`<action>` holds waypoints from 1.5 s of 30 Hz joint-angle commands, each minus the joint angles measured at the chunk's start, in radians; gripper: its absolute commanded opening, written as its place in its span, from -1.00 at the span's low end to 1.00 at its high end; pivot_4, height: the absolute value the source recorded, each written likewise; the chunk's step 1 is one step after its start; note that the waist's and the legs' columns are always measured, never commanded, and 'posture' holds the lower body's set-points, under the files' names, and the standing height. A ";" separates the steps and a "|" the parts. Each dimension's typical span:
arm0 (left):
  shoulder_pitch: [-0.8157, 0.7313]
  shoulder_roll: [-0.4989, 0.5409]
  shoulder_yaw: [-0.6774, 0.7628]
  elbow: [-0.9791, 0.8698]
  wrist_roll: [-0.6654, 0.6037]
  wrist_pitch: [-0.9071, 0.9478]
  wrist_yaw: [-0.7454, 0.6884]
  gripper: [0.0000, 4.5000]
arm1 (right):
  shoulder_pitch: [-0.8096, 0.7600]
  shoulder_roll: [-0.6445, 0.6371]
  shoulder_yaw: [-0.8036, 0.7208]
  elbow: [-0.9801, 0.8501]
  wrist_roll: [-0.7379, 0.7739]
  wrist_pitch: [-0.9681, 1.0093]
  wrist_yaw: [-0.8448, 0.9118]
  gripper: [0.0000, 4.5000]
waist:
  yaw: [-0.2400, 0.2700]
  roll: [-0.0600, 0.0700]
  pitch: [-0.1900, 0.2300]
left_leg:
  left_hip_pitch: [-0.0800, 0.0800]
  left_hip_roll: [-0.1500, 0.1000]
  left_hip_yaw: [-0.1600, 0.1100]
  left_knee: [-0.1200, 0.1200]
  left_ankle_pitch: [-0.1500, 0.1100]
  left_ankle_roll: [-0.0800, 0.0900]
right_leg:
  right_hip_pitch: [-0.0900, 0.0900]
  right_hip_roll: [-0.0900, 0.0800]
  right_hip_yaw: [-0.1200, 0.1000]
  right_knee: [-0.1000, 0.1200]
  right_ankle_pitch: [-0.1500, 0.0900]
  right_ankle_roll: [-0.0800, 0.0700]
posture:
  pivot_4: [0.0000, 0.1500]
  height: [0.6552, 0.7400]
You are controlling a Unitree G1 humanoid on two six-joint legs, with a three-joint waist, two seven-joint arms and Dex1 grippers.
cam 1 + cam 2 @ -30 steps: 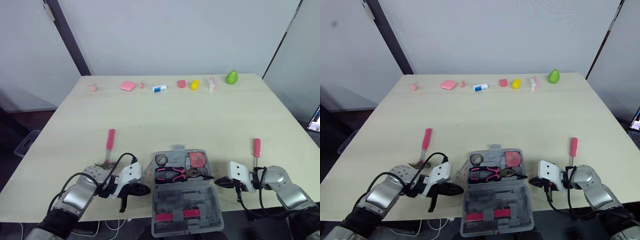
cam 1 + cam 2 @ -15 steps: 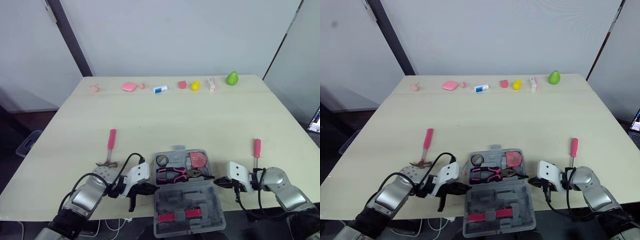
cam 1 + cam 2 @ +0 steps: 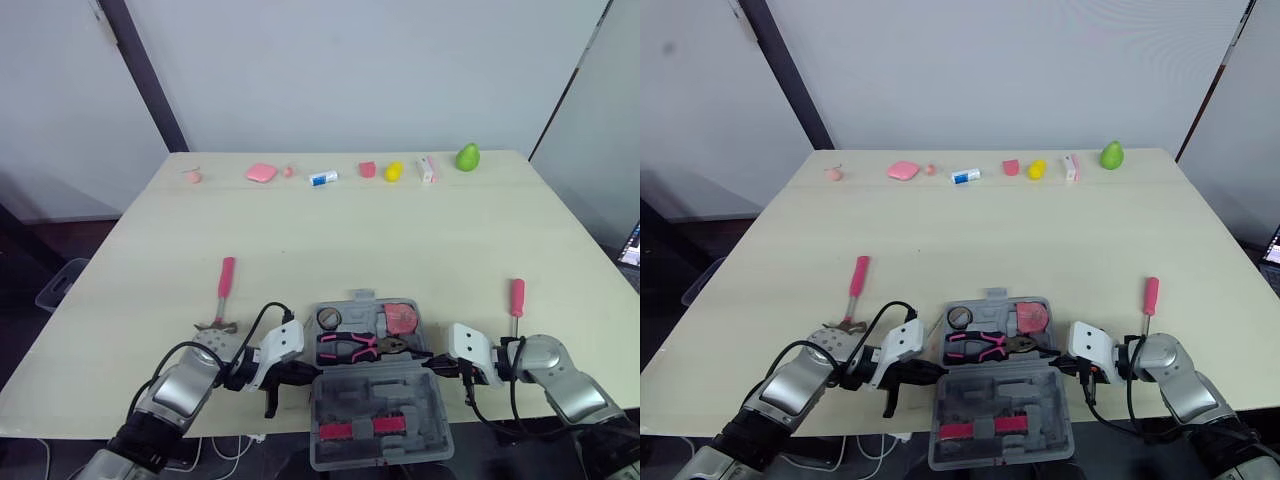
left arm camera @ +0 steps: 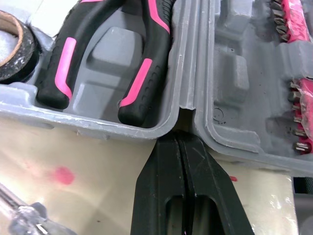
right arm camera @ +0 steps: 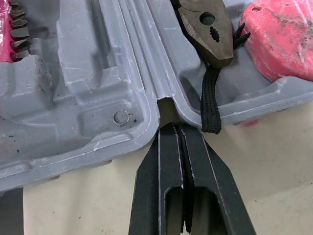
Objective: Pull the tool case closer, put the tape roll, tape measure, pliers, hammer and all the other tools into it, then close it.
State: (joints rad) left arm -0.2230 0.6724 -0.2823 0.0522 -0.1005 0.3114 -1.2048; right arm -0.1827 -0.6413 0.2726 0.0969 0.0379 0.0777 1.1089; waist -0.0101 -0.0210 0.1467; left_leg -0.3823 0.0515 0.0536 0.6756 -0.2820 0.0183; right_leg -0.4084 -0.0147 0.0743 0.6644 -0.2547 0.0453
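Table (image 3: 350, 230), tool case (image 3: 345, 395), wrist cams: end effectors (image 4: 179, 135) (image 5: 172, 126) pinched at hinge (image 5: 164, 98)

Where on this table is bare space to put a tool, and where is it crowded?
The widest bare patch is the middle of the table, between the row of small items at the far edge and the tool case. Narrower gaps: hammer to case, case to screwdriver. Crowded: both sides of the case, where the left gripper and right gripper sit.
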 commanded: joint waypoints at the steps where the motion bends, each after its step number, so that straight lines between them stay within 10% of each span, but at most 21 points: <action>1: -0.032 -0.029 -0.018 0.003 0.002 0.001 0.014 -0.99 | -0.003 0.021 0.016 -0.022 0.006 0.000 -0.002 -1.00 | 0.000 0.000 0.000 | 0.000 0.000 0.000 0.000 0.000 0.000 | 0.000 0.000 0.000 0.000 0.000 0.000 | 1.00 1.00; 45: -0.234 -0.113 0.022 0.313 0.070 -0.103 0.060 -0.99 | -0.172 0.167 -0.008 0.163 -0.081 -0.021 -0.143 -1.00 | -0.006 0.000 0.000 | -0.002 0.000 -0.002 0.006 0.000 0.000 | 0.000 0.001 0.000 0.002 0.003 0.002 | 1.00 1.00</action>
State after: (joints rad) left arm -0.4473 0.5796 -0.2467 0.3660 -0.0333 0.2270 -1.1559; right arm -0.3388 -0.5018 0.2469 0.2770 -0.0527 0.0721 0.9695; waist -0.0158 -0.0210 0.1468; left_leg -0.3838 0.0514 0.0514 0.6818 -0.2818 0.0184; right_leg -0.4082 -0.0134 0.0741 0.6669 -0.2518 0.0475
